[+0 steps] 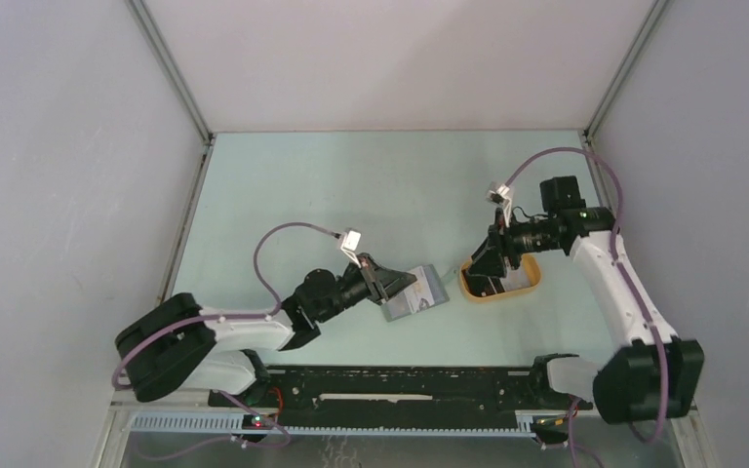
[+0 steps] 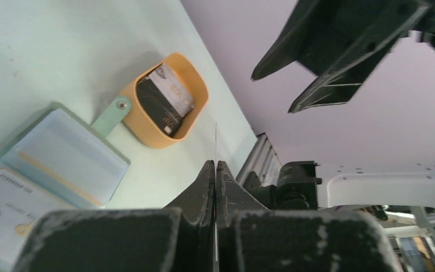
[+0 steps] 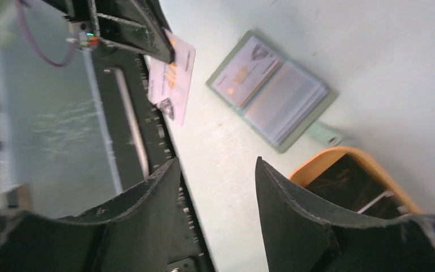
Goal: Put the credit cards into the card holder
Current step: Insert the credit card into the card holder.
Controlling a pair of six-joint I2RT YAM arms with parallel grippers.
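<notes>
The card holder [image 1: 417, 296] lies open on the table, and a pale card [image 2: 0, 204] sits in its near slot. My left gripper [image 1: 388, 284] hovers at its left edge, shut on a pale credit card [image 3: 173, 76] that shows only as a thin edge [image 2: 216, 141] in the left wrist view. Further credit cards, black [image 2: 156, 107] and white [image 2: 173, 88], lie in the tan-yellow tray [image 1: 532, 283]. My right gripper [image 1: 492, 261] hangs over that tray's left end. Its jaws stand open with nothing between them [image 3: 216, 161].
The black base rail [image 1: 400, 385] runs along the near edge, on the near side of the left gripper. The card holder's strap [image 2: 110, 116] reaches the tray's rim [image 2: 147, 139]. Grey walls close in the table on the left, back and right.
</notes>
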